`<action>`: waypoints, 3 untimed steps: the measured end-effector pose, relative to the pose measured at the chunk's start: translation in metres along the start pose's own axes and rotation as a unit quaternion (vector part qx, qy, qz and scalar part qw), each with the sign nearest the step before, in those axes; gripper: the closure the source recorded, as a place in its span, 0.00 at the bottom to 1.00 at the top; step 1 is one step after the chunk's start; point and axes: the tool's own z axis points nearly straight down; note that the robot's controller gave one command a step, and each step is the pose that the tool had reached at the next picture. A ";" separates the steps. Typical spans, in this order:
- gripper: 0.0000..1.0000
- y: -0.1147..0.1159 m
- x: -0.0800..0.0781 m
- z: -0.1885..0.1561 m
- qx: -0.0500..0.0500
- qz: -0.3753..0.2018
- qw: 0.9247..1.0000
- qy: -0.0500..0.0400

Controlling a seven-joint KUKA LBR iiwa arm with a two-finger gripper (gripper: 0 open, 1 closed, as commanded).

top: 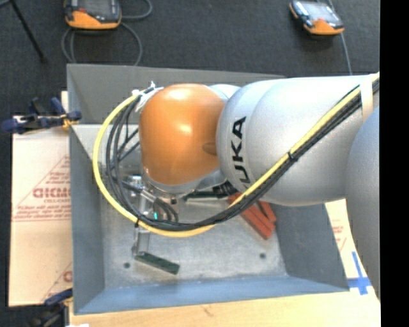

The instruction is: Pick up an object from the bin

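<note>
Down at about 7 o'clock on the floor of the grey metal bin [86, 211], my gripper [139, 250] hangs below my orange wrist cover [179, 137], with dark cables and a yellow cable [102, 185] looping round it on the 9 o'clock side. Whether my grip is released or clenched I cannot tell; my own wrist blocks most of the view.

Right under me lies a dark green strip [158, 262], flat and slim, resting flat on the bin floor near the wall at 6 o'clock. Its long axis runs close to 9-to-3, with the far end dipping slightly toward 4 o'clock. The 9 o'clock end sits at my gripper's tip, while the rest of it points away from me toward 4 o'clock. Whether I touch that end or hang just above it I cannot tell, and nothing shows the strip gripped.

Well apart, toward 2 o'clock from the strip, an orange-red block [261, 220] lies partly under my grey arm, its long axis slanting from 10 to 4 o'clock.

Around the strip the bin floor is pale grey and speckled, and the walls slope up from it on every side. Outside the bin the ground is dark carpet [192, 38], where two orange-and-black devices sit at 11 o'clock [92, 13] and 1 o'clock [316, 16], each trailing a thin cord.
</note>
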 end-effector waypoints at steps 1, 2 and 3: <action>0.00 -0.085 0.013 0.175 0.001 -0.038 0.999 0.000; 0.00 -0.085 0.031 0.140 0.000 0.011 1.000 -0.002; 0.00 -0.088 0.034 0.138 0.000 0.053 0.999 0.000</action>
